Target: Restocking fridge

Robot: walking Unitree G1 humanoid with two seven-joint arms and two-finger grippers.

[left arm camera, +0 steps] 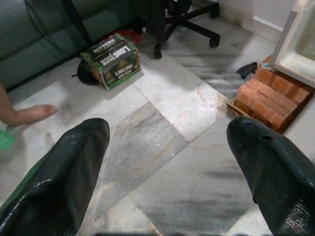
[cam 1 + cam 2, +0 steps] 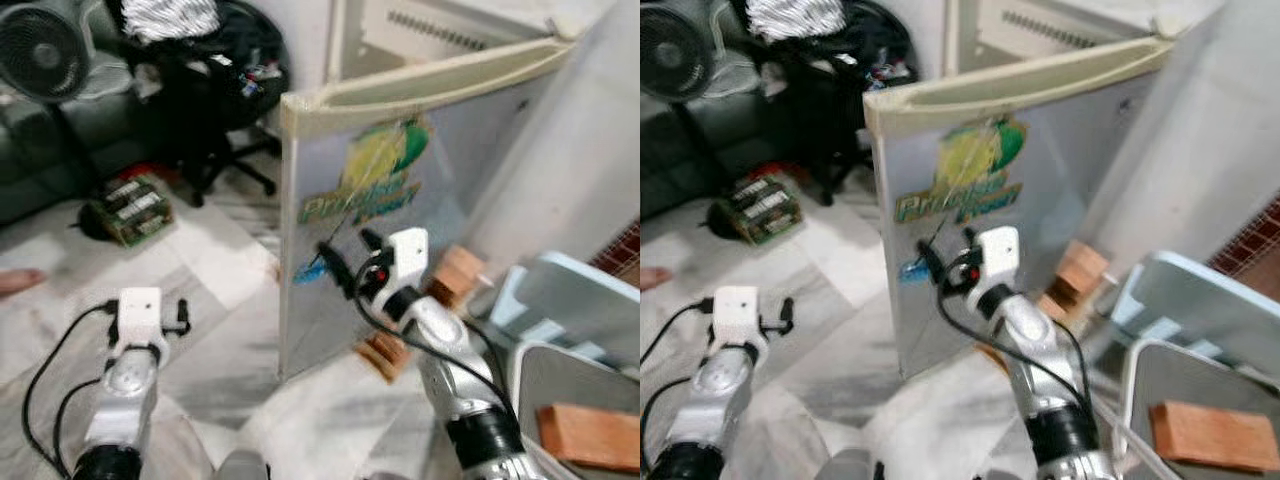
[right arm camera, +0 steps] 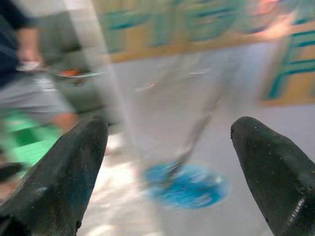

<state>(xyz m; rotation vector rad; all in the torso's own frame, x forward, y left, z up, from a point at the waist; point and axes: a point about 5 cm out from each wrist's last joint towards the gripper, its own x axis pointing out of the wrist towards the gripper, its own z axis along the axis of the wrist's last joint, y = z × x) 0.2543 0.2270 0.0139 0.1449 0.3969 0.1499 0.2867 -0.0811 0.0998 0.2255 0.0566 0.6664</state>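
Right wrist view has the right gripper [image 3: 167, 172] spread wide and empty, close up to the stickered face of the fridge door [image 2: 400, 230], which stands swung out over the marble floor [image 2: 230, 330]; I'd say the door is being handled, nothing is being stocked now, and the next move calls for pushing it back toward closed. The left gripper [image 1: 167, 167] hangs low over the floor, fingers wide, holding nothing. Bricks [image 1: 268, 101] by the fridge's foot, a box [image 1: 113, 60], an office chair [image 2: 215, 90], a fan [image 2: 40, 50] and a person's bare foot [image 1: 29, 114] crowd the floor around.
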